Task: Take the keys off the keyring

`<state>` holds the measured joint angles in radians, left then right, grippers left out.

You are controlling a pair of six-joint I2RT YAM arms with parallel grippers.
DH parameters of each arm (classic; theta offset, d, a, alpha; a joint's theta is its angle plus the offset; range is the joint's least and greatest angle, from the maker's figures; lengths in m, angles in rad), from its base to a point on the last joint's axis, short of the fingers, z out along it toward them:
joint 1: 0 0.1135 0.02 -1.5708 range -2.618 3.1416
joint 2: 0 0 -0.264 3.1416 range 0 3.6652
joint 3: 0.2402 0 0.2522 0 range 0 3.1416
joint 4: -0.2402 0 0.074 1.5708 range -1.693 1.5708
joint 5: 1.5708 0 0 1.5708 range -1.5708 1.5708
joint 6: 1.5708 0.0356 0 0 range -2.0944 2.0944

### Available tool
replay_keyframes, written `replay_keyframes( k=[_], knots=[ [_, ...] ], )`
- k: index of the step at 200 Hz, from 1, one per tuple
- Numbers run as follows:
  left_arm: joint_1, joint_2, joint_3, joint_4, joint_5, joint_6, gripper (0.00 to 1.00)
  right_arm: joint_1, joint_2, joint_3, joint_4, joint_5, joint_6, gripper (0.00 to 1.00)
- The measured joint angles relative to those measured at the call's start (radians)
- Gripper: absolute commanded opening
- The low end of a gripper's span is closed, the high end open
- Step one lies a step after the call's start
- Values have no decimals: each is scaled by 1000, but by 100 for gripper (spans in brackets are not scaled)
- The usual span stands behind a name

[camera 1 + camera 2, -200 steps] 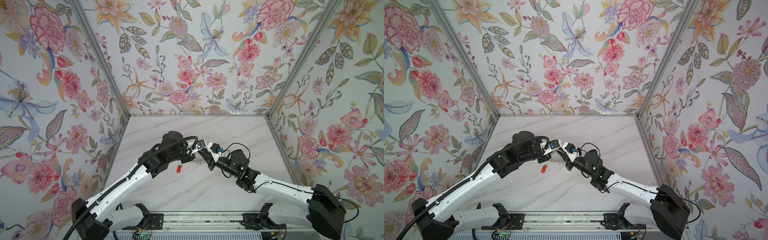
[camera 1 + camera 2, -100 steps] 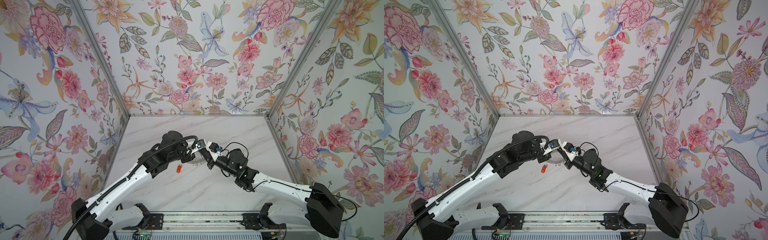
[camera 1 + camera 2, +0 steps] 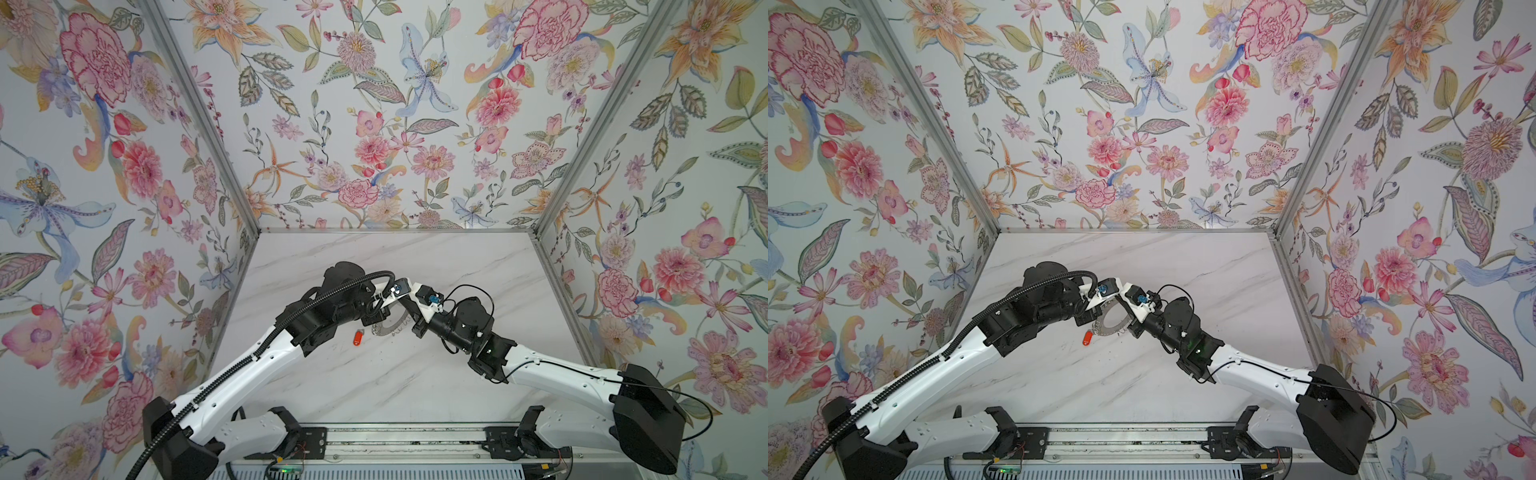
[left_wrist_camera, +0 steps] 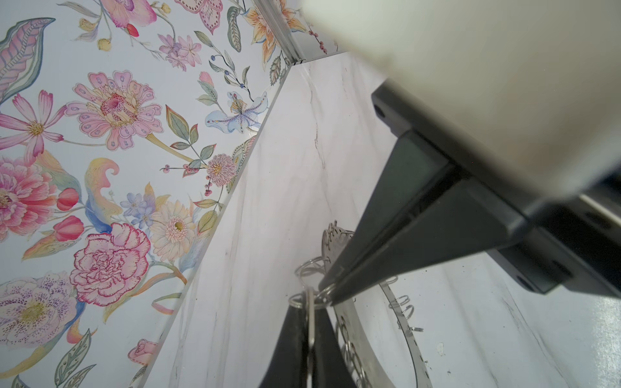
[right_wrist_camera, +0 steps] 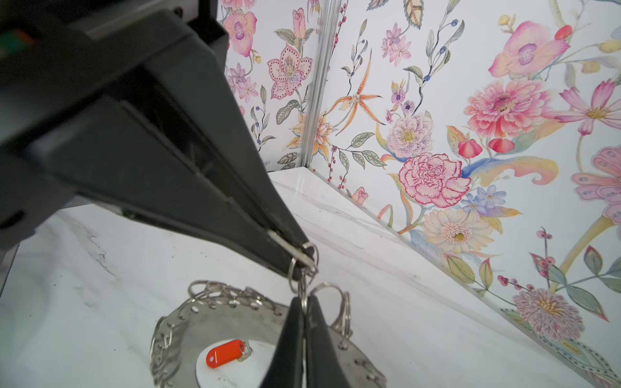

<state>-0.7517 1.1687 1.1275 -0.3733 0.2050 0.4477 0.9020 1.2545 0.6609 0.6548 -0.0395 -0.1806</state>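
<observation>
1. Left gripper [image 4: 311,304]: jaws closed, pinching a wire loop [image 4: 311,322] on the rim of the keyring [image 4: 358,339]. The left wrist view showed that loop edge-on btwn the pads. The right wrist view showed the same gripper [image 5: 304,260] from outside, tip clamped on thin silver wire.

2. Right gripper [image 5: 304,302]: jaws closed w/ wire nipped btwn the tips. It sat tip-to-tip w/ the left gripper, almost touching. One shared loop or two linked loops: could not tell.

3. Keyring [image 5: 181,322]: hung just below both tips, tilted, gripped side uppermost. Contact btwn its low side and the table [image 3: 374,395]: unclear. In both top views the wrist housings hid the tips, so only part of the ring band [image 3: 390,331] [image 3: 1105,331] showed; jaw state was readable from the wrist views only.

4. Orange fob [image 3: 358,337] [image 3: 1087,338]: lay flat on the table, near the rim but apart from it, on the left gripper's side. The right wrist view showed it [image 5: 224,352] through the ring's centre hole; the left wrist view gave no sight of it.
</observation>
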Motion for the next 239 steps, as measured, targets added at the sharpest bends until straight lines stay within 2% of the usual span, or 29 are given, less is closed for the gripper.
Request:
replay_keyframes(
  k=[11, 53, 91, 148, 239],
  knots=[
    [0, 0, 0, 0, 0, 0, 0, 0, -3, 0, -4, 0, -3, 0],
    [0, -4, 0, -2, 9, 18, 0, 0, -26, 23, -80, -10, -18, 0],
    [9, -21, 5, -3, 24, 32, 0, -30, -30, 96, -204, -94, -36, 0],
    [2, -21, 12, -36, -3, 195, 0, -67, 18, 269, -486, -210, -21, 0],
    [-20, 32, 17, -100, -42, 283, 0, -113, 119, 418, -768, -357, -2, 0]
  ],
)
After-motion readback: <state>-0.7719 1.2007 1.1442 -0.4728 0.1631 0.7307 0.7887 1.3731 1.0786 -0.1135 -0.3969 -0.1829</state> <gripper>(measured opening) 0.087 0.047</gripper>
